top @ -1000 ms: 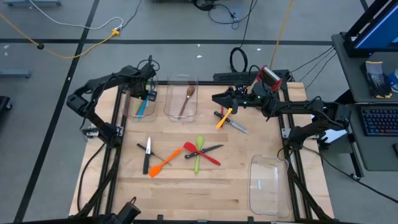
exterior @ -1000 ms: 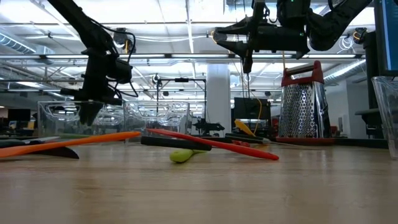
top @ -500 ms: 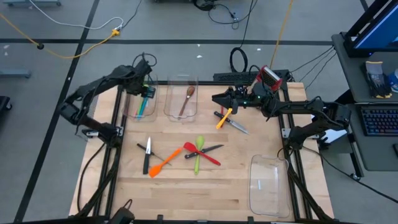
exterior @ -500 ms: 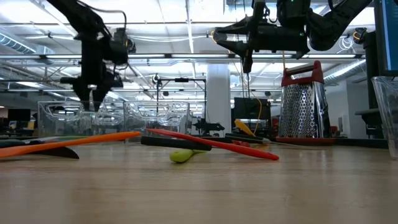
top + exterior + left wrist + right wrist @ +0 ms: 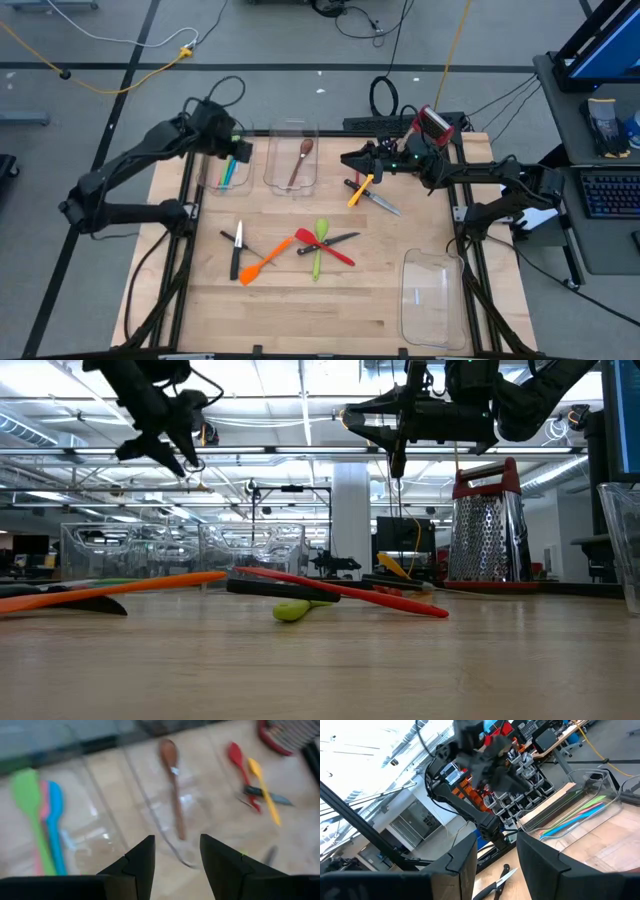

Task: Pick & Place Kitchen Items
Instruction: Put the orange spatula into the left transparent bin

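Lifting clear of the far-left clear bin (image 5: 228,168), the left pincer (image 5: 226,140) now hangs above it with fingers parted and empty, having been low inside it a second ago, so that drop looks done; the right pincer (image 5: 348,160) has held over the far table (image 5: 300,310), its fingers apart on nothing. Smooth green, pink and blue spoons (image 5: 40,820) lie in that bin and a matte wooden spoon (image 5: 299,160) in the next, while the glossy orange spatula (image 5: 260,266), green spoon (image 5: 320,244), red spatula (image 5: 322,246), yellow spoon (image 5: 360,190) and steel knives (image 5: 237,250) remain loose mid-table.

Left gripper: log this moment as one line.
left gripper: open, empty, raised over the bin with green, pink and blue spoons | right gripper: open, empty, hovering above yellow spatula
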You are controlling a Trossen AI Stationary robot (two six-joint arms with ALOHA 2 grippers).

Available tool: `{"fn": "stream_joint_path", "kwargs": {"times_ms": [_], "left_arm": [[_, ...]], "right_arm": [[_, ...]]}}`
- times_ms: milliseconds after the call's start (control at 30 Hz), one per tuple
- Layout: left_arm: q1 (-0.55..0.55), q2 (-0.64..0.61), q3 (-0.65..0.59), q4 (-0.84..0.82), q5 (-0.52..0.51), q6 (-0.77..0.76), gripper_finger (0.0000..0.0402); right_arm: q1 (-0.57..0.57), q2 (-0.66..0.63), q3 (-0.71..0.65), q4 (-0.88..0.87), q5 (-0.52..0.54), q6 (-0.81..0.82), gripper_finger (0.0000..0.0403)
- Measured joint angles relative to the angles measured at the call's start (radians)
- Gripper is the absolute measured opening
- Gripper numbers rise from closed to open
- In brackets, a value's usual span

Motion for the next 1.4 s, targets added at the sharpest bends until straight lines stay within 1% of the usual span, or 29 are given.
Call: {"fn": "stream_joint_path", "kwargs": {"times_ms": [100, 267, 400, 500, 833, 967, 1067, 1167, 1300, 1400], "left_arm": [[-0.084, -0.016, 0.0, -0.005, 0.01, -0.103, 0.0156], [-0.214, -0.016, 0.0, -0.005, 0.061, -0.277, 0.0156], [-0.325, -0.007, 0.0, -0.006, 0.056, -0.393, 0.0156], [-0.404, -0.01, 0.0, -0.006, 0.026, -0.467, 0.0156], [-0.648, 0.008, 0.0, 0.001, -0.144, -0.677, 0.0156], [-0.731, 0.054, 0.0, 0.011, -0.196, -0.687, 0.0156], [-0.786, 0.115, 0.0, 0.013, -0.222, -0.683, 0.0156], [-0.832, 0.183, 0.0, 0.053, -0.225, -0.633, 0.0156], [-0.88, 0.278, 0.0, 0.112, -0.227, -0.527, 0.0156], [-0.904, 0.334, 0.0, 0.129, -0.218, -0.49, 0.0156]], "right_arm": [[0.0, 0.0, 0.0, 0.0, 0.005, 0.0, 0.013], [0.0, 0.0, 0.0, 0.0, 0.005, 0.0, 0.013], [0.0, 0.0, 0.0, 0.0, 0.0, 0.0, 0.013], [0.0, 0.0, 0.0, 0.0, 0.0, 0.0, 0.013], [0.0, 0.0, 0.0, 0.0, -0.003, 0.0, 0.013], [0.0, 0.0, 0.0, 0.0, -0.003, 0.0, 0.013], [0.0, 0.0, 0.0, 0.0, -0.003, 0.0, 0.013], [0.0, 0.0, 0.0, -0.003, -0.003, 0.0, 0.013], [0.0, 0.0, 0.0, -0.005, -0.004, 0.0, 0.013], [0.0, 0.0, 0.0, -0.009, -0.004, 0.0, 0.013]]}}
